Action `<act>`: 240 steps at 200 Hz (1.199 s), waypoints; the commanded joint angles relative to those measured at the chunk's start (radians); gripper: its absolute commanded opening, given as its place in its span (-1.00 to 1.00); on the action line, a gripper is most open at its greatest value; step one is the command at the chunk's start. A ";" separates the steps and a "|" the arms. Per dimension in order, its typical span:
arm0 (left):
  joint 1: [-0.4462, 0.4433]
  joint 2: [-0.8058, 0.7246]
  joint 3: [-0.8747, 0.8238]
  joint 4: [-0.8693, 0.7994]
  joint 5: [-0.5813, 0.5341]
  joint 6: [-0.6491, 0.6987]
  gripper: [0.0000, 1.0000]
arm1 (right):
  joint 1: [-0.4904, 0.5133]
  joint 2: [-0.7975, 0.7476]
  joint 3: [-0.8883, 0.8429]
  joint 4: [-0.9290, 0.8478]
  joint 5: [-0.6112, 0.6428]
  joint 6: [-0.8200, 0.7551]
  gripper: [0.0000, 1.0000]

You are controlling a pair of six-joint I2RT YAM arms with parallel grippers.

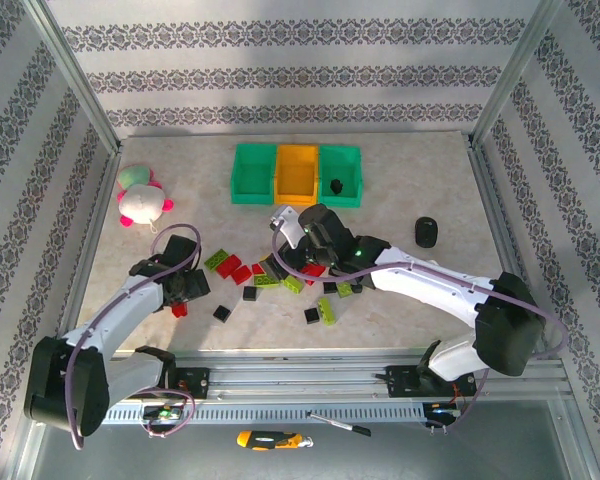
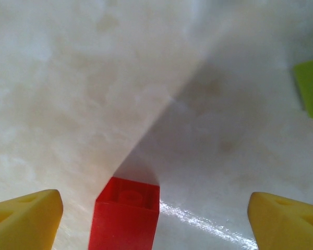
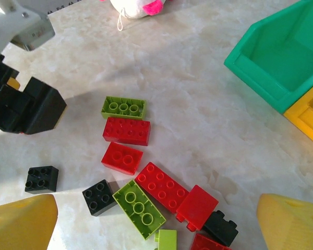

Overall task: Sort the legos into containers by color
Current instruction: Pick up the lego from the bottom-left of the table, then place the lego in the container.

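Legos (image 1: 280, 278) in red, lime and black are scattered over the near middle of a pale marbled table (image 1: 420, 290), in front of the bins (image 1: 296, 175). The bins are set in a row toward the far edge, an orange one between two green ones, and a small black piece (image 1: 336, 186) is seen in the right green one. The table is enclosed by walls (image 1: 280, 75) papered in grey patterned bands and framed by metal posts (image 1: 75, 85). A plush toy (image 1: 142, 198) lies at the far left, and a black object (image 1: 426, 232) lies apart at the right. A yellow tool (image 1: 268, 439) is seen below the rail at the near edge.

In the left wrist view the left gripper (image 2: 156, 221) is shown with its yellow fingers (image 2: 26, 219) apart. A red lego (image 2: 126, 213) stands between them, untouched, with bare table on either side, and a lime lego (image 2: 310, 86) is cut off at the right edge. From above, this gripper is placed at the left fringe of the scatter.

The right gripper (image 3: 156, 224) stands wide open above the cluster, with nothing gripped. In its view studs are made out that are blurred from above: a lime brick (image 3: 123, 107) beside a long red brick (image 3: 127, 130), and two black squares (image 3: 41, 178) lower left. A corner of a green bin and an orange edge are caught at the right.
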 commanded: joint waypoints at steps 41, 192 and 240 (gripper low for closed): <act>0.013 0.022 -0.040 0.005 0.060 -0.065 0.11 | 0.008 0.007 0.024 -0.011 0.027 -0.018 0.96; -0.015 0.190 0.403 0.140 0.102 0.064 -0.48 | 0.002 -0.076 0.010 0.030 0.063 -0.015 0.96; -0.016 0.449 0.718 0.222 0.097 0.137 -0.48 | -0.007 -0.096 -0.013 0.031 0.093 -0.004 0.96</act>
